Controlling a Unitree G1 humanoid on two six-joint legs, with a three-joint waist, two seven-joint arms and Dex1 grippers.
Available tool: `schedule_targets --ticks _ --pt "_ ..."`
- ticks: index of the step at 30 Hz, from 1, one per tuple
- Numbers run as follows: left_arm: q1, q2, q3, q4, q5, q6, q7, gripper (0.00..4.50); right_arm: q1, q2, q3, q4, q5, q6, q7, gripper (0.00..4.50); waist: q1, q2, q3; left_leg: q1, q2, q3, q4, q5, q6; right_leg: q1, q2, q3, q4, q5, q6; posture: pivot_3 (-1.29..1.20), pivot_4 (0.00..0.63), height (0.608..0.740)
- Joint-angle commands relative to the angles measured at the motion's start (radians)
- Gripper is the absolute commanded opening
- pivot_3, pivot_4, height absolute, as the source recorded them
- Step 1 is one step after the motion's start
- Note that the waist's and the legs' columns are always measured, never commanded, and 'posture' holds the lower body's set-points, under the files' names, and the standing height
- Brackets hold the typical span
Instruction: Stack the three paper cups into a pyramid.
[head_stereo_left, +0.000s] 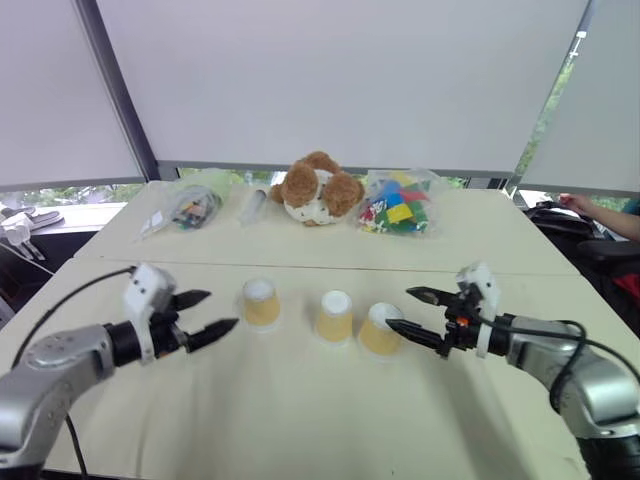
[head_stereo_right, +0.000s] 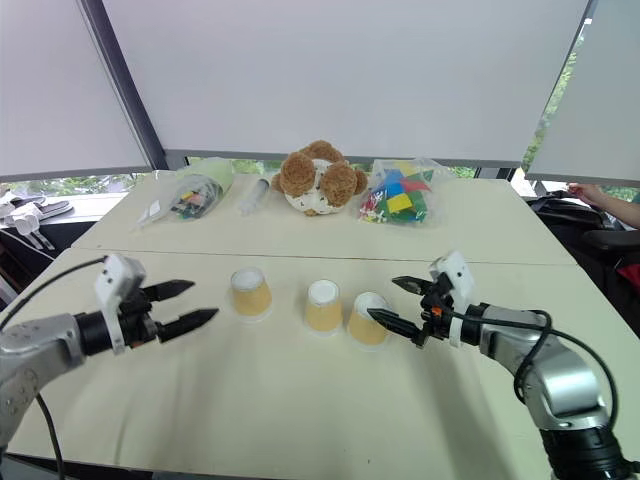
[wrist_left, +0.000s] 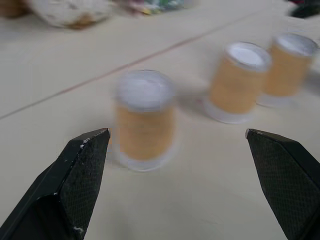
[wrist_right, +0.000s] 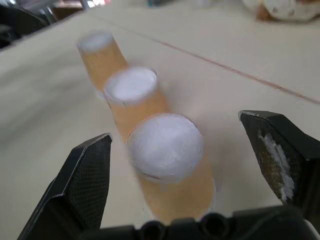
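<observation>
I see the three paper cups (head_stereo_left: 333, 316) upside down in one row on the table (head_stereo_left: 300, 420), none stacked, so the pyramid is not yet begun. My left gripper (head_stereo_left: 205, 315) and right gripper (head_stereo_left: 412, 312) both have fingers wide apart, holding nothing. Next I think I must lift one end cup onto the other two.

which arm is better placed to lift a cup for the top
Left, probably: the left gripper is open beside the lone left cup. The right gripper faces the close middle cup and right cup.
</observation>
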Motion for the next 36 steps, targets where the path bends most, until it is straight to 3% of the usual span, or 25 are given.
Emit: schedule_targets --ticks 1,12,28,33,36 --pt "-0.055 0.016 -0.015 0.101 0.044 -0.073 -0.058 4.5 -0.039 -0.027 -0.073 -0.113 0.134 0.114 -0.045 4.43 0.0 0.0 0.0 0.0 0.0 0.0 0.0 0.0 0.0 0.0 0.0 0.0 0.0 0.0 0.0 0.0 0.15 0.74" --pt "-0.312 -0.064 -0.282 0.462 0.32 -0.451 -0.248 4.5 -0.072 -0.18 -0.104 -0.222 0.359 0.303 -0.042 4.43 0.03 -0.001 0.0 -0.001 -0.001 0.001 0.001 0.0 0.0 0.0 -0.001 0.0 -0.002 0.0 0.0 0.0 0.15 0.74" --pt "-0.626 -0.306 -0.384 0.963 0.459 -0.723 -0.358 4.5 -0.081 -0.203 -0.013 -0.243 0.348 0.272 -0.075 4.43 0.029 -0.001 0.0 -0.009 -0.001 -0.002 0.005 0.0 0.0 -0.005 0.001 -0.002 -0.001 0.0 0.001 0.0 0.15 0.74" --pt "-0.642 -0.328 -0.379 1.011 0.467 -0.749 -0.405 2.2 -0.07 -0.209 -0.023 -0.253 0.35 0.271 -0.09 4.5 0.028 -0.001 0.0 -0.012 -0.001 -0.004 0.006 0.0 0.0 -0.007 0.001 -0.003 0.001 0.0 0.001 0.0 0.15 0.74" --pt "-0.662 -0.324 -0.368 1.013 0.468 -0.748 -0.395 2.1 -0.056 -0.215 -0.034 -0.257 0.351 0.271 -0.096 4.5 0.028 -0.001 0.0 -0.013 -0.001 -0.005 0.007 0.0 0.0 -0.007 0.002 -0.003 0.001 0.0 0.001 0.0 0.15 0.74"
